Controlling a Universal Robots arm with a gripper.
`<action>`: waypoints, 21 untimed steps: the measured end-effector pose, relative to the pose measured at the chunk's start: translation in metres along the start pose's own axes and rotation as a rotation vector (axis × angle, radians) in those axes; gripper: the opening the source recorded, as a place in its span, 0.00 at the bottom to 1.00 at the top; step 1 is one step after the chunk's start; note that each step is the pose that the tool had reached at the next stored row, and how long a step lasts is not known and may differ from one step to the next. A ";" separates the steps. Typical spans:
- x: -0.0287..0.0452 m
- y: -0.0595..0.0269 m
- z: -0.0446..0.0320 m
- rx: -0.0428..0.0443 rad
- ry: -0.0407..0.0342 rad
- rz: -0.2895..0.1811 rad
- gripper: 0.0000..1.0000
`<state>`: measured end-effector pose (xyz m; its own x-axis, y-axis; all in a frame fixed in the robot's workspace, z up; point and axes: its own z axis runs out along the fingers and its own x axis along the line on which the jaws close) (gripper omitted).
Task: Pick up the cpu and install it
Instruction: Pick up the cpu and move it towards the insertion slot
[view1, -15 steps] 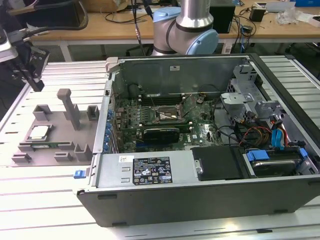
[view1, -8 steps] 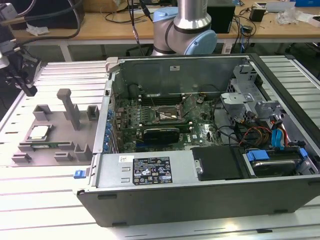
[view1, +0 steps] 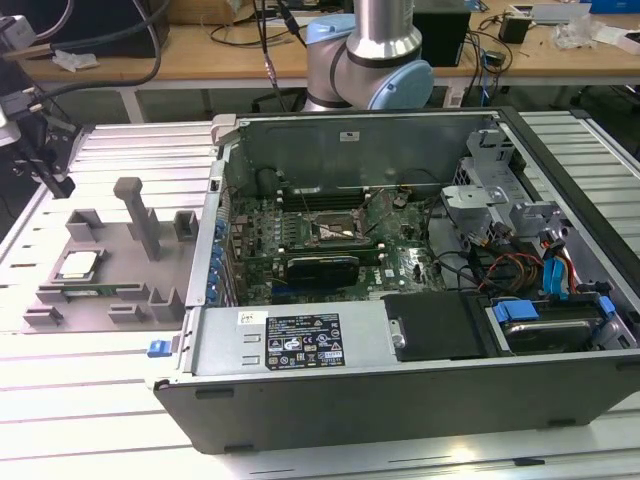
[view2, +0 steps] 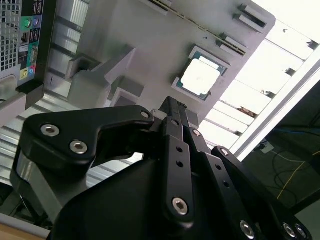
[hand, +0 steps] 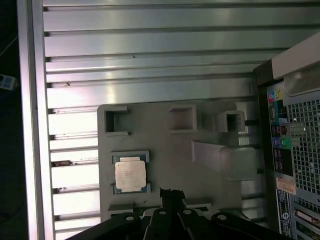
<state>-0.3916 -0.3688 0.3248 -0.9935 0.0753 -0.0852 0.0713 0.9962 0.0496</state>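
My gripper (hand: 170, 192) hangs closed and empty near the cpu (view1: 78, 265), which lies flat in the holder (view1: 115, 268) at the exterior view's left; a clean pick calls for jaws squared to its edges.

I see the cpu (view1: 78, 265), a small flat square chip with a silver-grey metal top plate, lying level and plate side up. It sits in a shallow framed seat on the grey plastic holder plate (view1: 110, 250). In the exterior view it is on the left part of that plate, well apart from the open computer case (view1: 400, 150) to the exterior view's right. In the second wrist view the cpu (view2: 201, 80) shows a bright top with a thin greenish border. In the first wrist view the cpu (hand: 130, 174) sits square inside its low frame, with its top fully exposed.
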 end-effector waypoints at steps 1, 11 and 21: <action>0.0000 0.0000 0.0000 0.0000 0.0000 0.000 0.11; 0.0012 0.0000 0.0009 -0.0001 -0.0005 0.000 0.11; 0.0114 -0.0014 0.0195 -0.0001 -0.0005 0.000 0.11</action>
<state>-0.4013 -0.3685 0.3044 -0.9935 0.0753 -0.0857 0.0713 0.9962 0.0496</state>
